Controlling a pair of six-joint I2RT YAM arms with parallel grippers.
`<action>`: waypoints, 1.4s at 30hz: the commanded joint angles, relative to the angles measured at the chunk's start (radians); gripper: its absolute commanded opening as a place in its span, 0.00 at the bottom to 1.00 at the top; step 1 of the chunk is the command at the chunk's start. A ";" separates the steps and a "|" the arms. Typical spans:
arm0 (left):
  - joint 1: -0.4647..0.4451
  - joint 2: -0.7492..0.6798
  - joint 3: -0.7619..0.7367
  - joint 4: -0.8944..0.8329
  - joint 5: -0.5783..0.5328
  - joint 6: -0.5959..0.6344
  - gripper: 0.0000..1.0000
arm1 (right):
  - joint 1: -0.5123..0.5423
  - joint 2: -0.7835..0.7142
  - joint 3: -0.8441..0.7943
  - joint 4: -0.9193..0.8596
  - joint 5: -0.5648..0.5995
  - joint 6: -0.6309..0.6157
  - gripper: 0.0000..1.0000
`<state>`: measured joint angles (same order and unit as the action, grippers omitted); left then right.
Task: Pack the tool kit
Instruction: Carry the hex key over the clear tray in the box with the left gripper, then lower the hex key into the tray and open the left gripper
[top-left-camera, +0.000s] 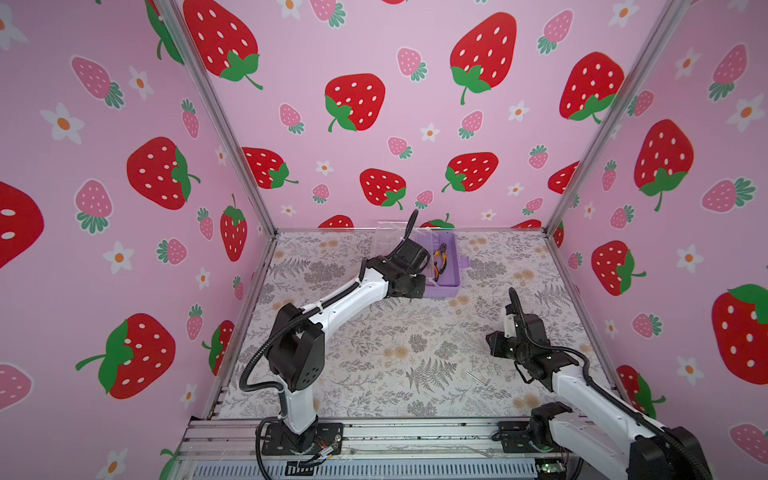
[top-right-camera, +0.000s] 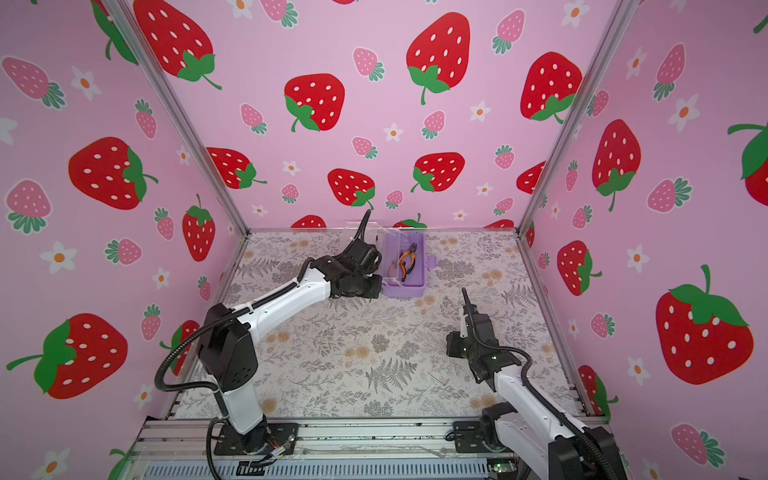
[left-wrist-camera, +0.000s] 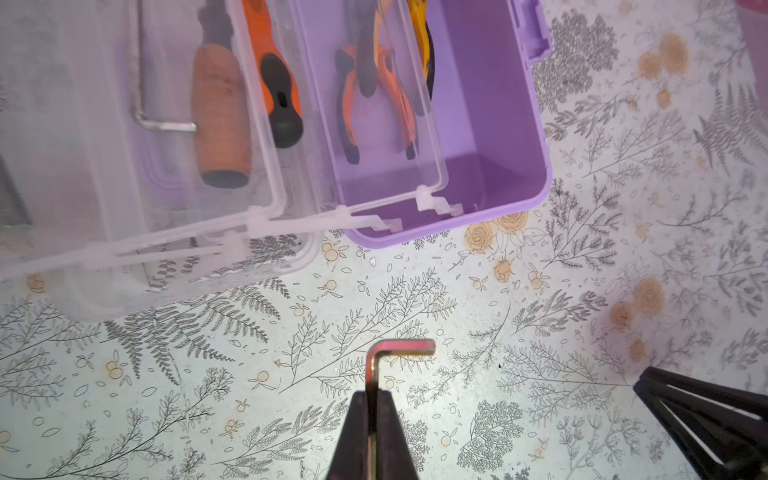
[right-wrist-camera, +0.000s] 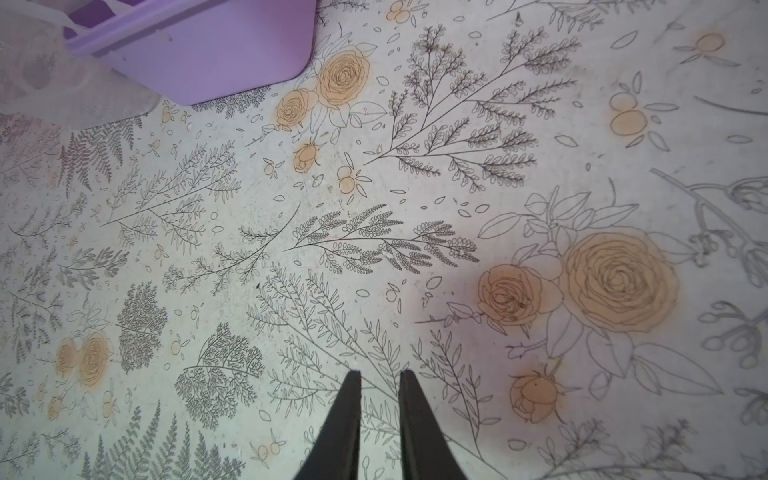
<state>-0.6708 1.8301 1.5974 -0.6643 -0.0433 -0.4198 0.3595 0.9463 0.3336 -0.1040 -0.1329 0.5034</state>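
Carrying an L-shaped hex key (left-wrist-camera: 399, 347) toward the tool kit (left-wrist-camera: 498, 116), left fingers (left-wrist-camera: 361, 409) clamped shut on the long leg, short leg poking sideways past the tips, over the bench (right-wrist-camera: 249, 216) just beside the box's near end. Looks like the small-bits step, lid not yet closed. Next move calls for lifting over the rim and dropping into the fold-out clear tray (left-wrist-camera: 104, 174) by the second hex key (left-wrist-camera: 164, 124), clearing the thin clear hinge arms. Hovering low and empty, right fingers (right-wrist-camera: 347, 407) slightly apart. Sitting open near the bench's far edge in both top views. Already inside: pliers (left-wrist-camera: 374, 83) with orange-black rubbery grips, and two screwdrivers (left-wrist-camera: 220, 104), one dull orange barrel, one glossy. Smooth hard lilac plastic; bare steel key, thin, probably slip-prone. Another loose key (top-left-camera: 472, 377) waiting on the floral print.
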 joint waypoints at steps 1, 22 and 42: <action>0.046 -0.030 0.030 -0.034 0.005 0.002 0.00 | -0.005 0.006 -0.011 0.011 -0.008 0.001 0.21; 0.210 0.363 0.552 -0.104 0.015 -0.040 0.00 | -0.008 0.056 -0.008 0.038 0.009 0.000 0.21; 0.215 0.460 0.650 -0.078 0.125 -0.069 0.26 | -0.011 0.090 -0.007 0.066 -0.006 -0.004 0.21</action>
<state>-0.4561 2.3184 2.2292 -0.7345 0.0547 -0.4782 0.3550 1.0462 0.3332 -0.0452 -0.1329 0.5026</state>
